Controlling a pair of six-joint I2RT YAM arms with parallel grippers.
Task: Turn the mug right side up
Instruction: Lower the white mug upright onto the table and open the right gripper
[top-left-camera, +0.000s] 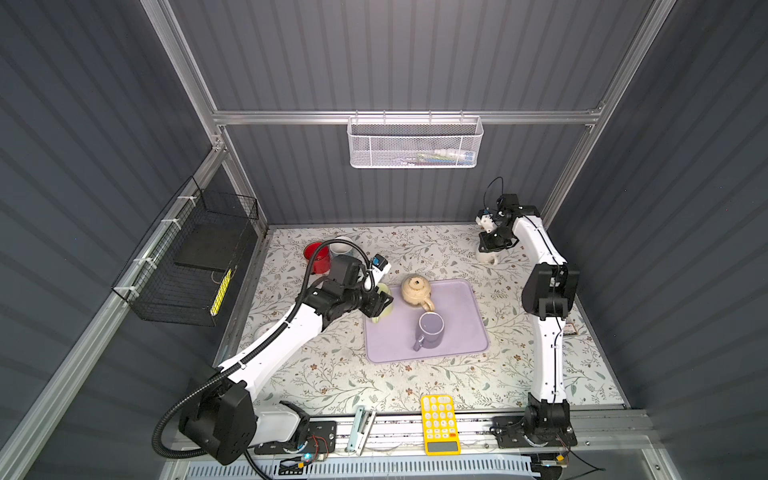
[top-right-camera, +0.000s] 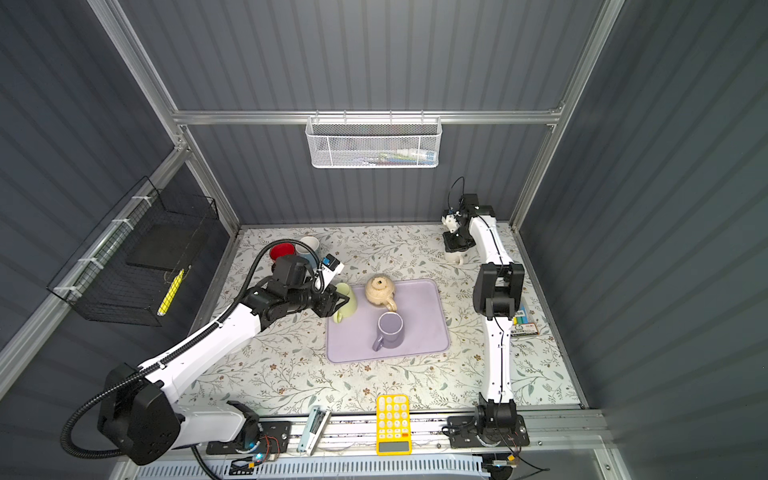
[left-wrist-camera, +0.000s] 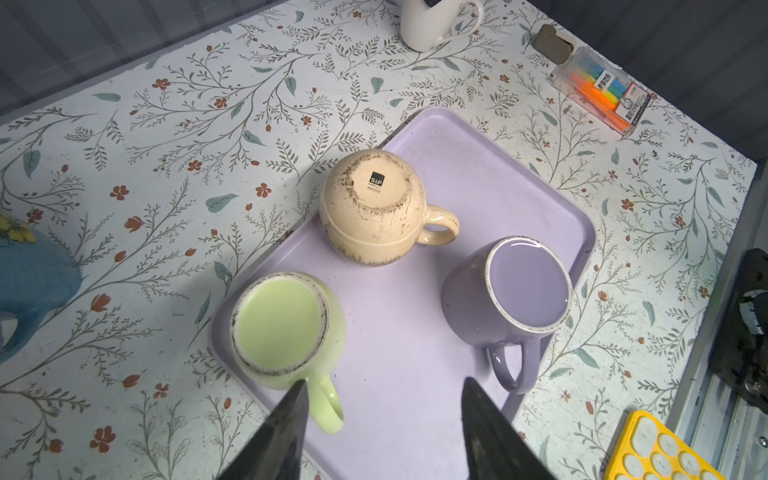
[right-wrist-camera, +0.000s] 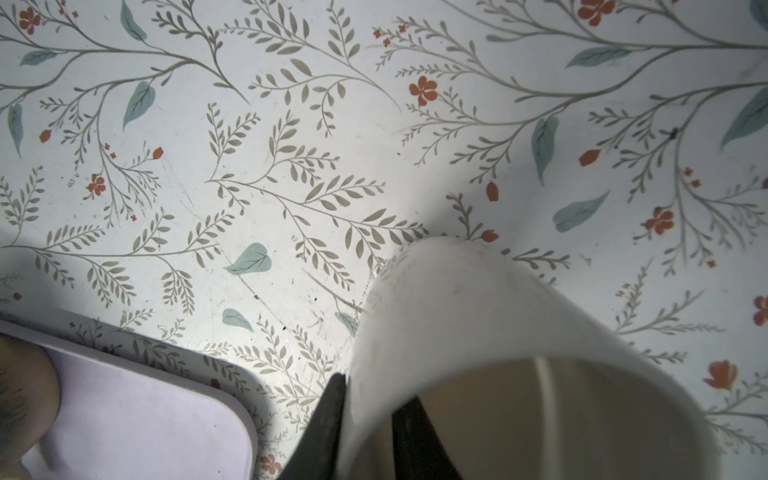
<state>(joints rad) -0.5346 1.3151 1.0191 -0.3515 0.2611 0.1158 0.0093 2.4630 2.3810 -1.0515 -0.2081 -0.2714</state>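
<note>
Tray sits mid-table with three mugs on it, all bottoms up: green mug at its left edge, cream mug on the far side, purple mug toward the front with its handle pointing at me. My left gripper hovers over the green mug's handle side, jaws apart with the handle and bare tray showing between them. One finger overlaps that handle in the left wrist view; I can't tell if it touches. Red cup and blue cup stand side by side far left, just behind the left arm. Highlighter pack lies near the right edge, half hidden by the right arm in both top views. Calculator and stapler lie along the front rail. Table is a pale sheet printed with leafy sprigs and small red flowers, scuffed in places. Grey ribbed walls all round, a white basket on the back one, a black wire cage on the left. White mug stands far right, off the tray and well apart from it, mouth up, base on the table, plain white, handle clear in the left wrist view. Right gripper points down into it, one finger inside the mouth and one outside, opening around the wall.
</note>
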